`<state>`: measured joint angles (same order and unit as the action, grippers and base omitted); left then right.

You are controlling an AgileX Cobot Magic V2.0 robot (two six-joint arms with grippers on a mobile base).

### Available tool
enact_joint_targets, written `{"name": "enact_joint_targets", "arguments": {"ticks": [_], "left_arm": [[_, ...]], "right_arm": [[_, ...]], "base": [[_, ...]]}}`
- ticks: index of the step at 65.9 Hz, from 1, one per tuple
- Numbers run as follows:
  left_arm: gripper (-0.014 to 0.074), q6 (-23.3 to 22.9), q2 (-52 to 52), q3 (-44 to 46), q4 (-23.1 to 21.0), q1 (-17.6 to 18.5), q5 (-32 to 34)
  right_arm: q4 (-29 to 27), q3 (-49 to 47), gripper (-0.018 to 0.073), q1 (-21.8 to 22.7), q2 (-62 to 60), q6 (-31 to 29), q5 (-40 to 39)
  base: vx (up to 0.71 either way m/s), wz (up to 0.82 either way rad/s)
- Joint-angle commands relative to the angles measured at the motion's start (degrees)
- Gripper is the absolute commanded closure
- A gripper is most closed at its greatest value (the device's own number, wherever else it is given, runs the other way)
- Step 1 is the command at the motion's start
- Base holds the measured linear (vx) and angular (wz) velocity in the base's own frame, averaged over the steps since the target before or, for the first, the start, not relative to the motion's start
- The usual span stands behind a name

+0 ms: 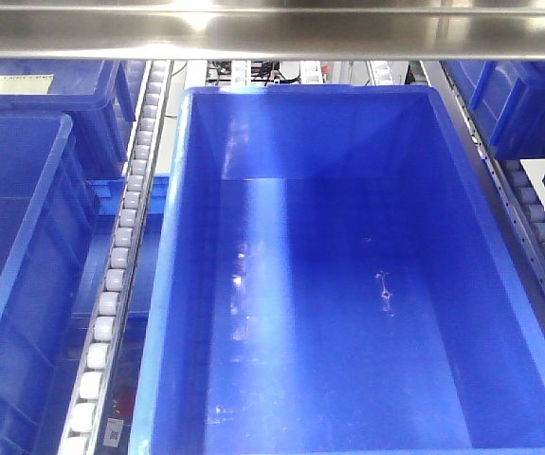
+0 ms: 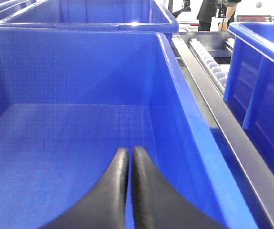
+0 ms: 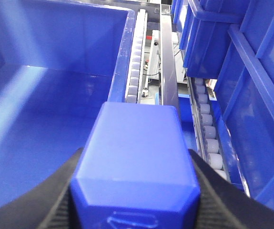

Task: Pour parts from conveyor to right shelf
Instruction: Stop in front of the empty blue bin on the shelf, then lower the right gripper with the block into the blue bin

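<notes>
Right wrist-mounted view: the right tool (image 3: 135, 191) is clenched on a bright-blue plastic block (image 3: 136, 157), held above the near right corner of the large rectangular blue plastic bin (image 1: 172, 284) on the steel-framed roller shelf (image 1: 120, 256); best to carry it inward past the rim and tip it low over the bare floor of the bin so it doesn't bounce out. The left tool (image 2: 128, 164) hangs over the next bin to the left, pressed together, carrying nothing. A pale label (image 1: 11, 83) on the far-left bin is too blurred to read.
</notes>
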<state>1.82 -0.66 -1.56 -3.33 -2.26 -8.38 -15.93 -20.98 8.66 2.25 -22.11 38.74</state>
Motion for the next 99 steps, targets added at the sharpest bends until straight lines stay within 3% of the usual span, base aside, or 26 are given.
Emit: {"name": "enact_joint_targets", "arguments": {"ticks": [1,22,38,44,59,72,99], "left_arm": [[0.0603,-0.46,-0.13,1.16,-0.51,0.37,4.38],[0.0603,-0.46,-0.13,1.16,-0.51,0.37,4.38],[0.0603,-0.46,-0.13,1.16,-0.51,0.37,4.38],[0.0603,-0.46,-0.13,1.16,-0.51,0.37,4.38],[0.0603,-0.46,-0.13,1.16,-0.51,0.37,4.38],[0.0603,-0.46,-0.13,1.16,-0.51,0.37,4.38],[0.0603,-0.46,-0.13,1.16,-0.51,0.37,4.38]], "right_arm": [[-0.5,-1.35,0.0564,0.09,0.79,0.04,-4.34],[-0.58,-1.35,0.0564,0.09,0.79,0.13,-5.75],[-3.73,-1.35,0.0564,0.09,1.07,0.54,-6.94],[-3.7,-1.73,0.0564,0.09,3.42,3.82,-8.06],[3.5,-8.63,0.0564,-0.85,13.11,14.77,-9.92],[6.52,-16.56,0.0564,-7.64,27.06,16.54,-5.75],[15.4,-35.84,0.0564,-29.61,57.96,26.88,0.58]], "base": [[0.01,0.01],[0.0,0.0],[0.0,0.0],[0.0,0.0],[0.0,0.0],[0.0,0.0],[0.0,0.0]]}}
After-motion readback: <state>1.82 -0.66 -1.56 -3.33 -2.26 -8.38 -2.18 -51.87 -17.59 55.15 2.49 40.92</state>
